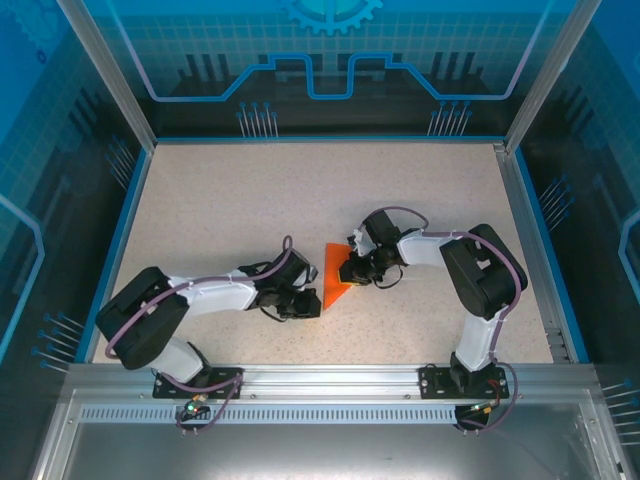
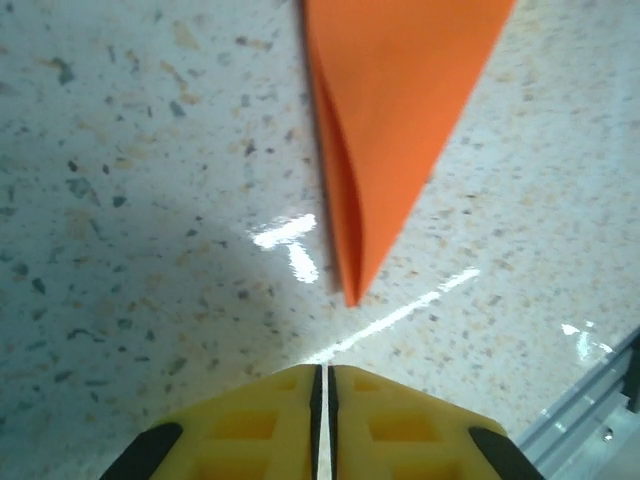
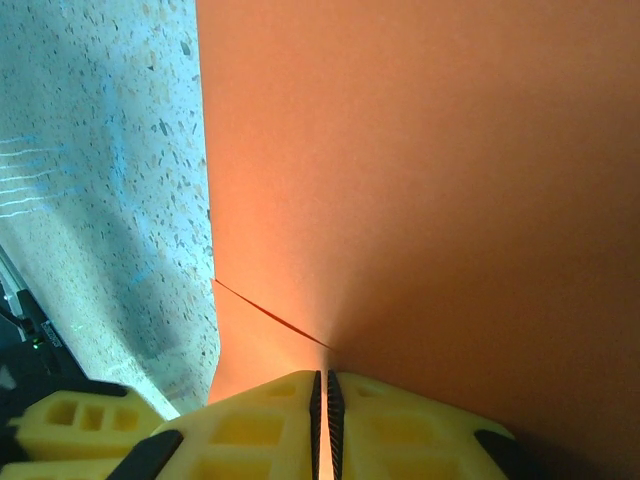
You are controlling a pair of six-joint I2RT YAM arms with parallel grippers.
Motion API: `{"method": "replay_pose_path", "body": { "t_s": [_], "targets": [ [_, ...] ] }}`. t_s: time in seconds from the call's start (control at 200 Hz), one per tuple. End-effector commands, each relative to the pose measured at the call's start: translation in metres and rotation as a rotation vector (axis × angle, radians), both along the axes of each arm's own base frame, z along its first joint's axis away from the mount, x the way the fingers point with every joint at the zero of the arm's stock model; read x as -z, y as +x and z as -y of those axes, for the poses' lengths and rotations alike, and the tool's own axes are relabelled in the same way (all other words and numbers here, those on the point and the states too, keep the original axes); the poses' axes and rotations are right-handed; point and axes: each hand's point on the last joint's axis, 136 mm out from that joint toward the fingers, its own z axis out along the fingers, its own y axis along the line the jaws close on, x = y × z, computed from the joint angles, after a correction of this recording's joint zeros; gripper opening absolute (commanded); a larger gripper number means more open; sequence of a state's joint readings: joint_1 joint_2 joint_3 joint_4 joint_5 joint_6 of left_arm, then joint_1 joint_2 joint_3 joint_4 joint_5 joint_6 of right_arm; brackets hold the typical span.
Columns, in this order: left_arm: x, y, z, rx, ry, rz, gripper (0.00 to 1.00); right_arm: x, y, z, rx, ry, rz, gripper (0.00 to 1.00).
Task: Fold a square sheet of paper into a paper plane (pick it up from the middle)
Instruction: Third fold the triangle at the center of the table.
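Note:
The square sheet of paper (image 1: 333,280) lies mid-table as a bright orange, creased pointed shape, its tip toward the near edge. In the left wrist view its sharp tip (image 2: 352,290) rests on the table a little ahead of my left gripper (image 2: 322,372), which is slightly open with nothing between its jaws. In the overhead view the left gripper (image 1: 308,303) sits just left of that tip. My right gripper (image 1: 352,270) is at the paper's right edge. In the right wrist view the orange paper (image 3: 420,180) spreads ahead, a fold line runs into the slightly open right gripper (image 3: 322,376), and orange shows in the jaw gap.
The speckled beige table (image 1: 250,200) has a blue border and an aluminium rail (image 1: 320,375) along the near edge. Clear walls with metal posts stand on the other three sides. The left gripper's yellow fingers (image 3: 60,425) show at the lower left of the right wrist view.

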State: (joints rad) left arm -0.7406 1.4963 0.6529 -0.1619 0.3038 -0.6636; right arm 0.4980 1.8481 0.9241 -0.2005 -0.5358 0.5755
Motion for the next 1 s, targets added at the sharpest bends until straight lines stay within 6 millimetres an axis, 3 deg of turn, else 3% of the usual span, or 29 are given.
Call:
{"method": "replay_pose_path", "body": {
  "t_s": [0.0,0.15,0.335,0.54,0.665,0.83,0.99],
  "targets": [
    [-0.028,0.017,0.005,-0.012,-0.032,0.095,0.15,0.027,-0.012,0.024,0.018,-0.147,-0.047,0.14],
    [-0.039,0.046,0.024,-0.037,-0.070,0.157,0.15,0.027,-0.010,0.023,0.022,-0.144,-0.046,0.15],
    [-0.018,0.056,0.041,-0.047,-0.092,0.112,0.13,0.025,-0.008,0.020,0.021,-0.136,-0.043,0.16],
    [0.019,0.040,0.025,-0.051,-0.008,0.026,0.10,0.015,-0.003,0.014,0.024,-0.101,-0.017,0.16],
    [0.034,0.029,0.009,-0.057,0.059,-0.001,0.09,-0.002,0.006,0.005,0.027,-0.048,0.027,0.17],
    [0.041,0.024,-0.002,-0.054,0.111,-0.006,0.08,-0.036,0.012,0.003,0.028,-0.007,0.116,0.19],
    [0.040,0.027,0.001,-0.057,0.107,-0.005,0.08,-0.054,-0.006,-0.006,-0.031,0.095,0.115,0.17]
  ]
}}
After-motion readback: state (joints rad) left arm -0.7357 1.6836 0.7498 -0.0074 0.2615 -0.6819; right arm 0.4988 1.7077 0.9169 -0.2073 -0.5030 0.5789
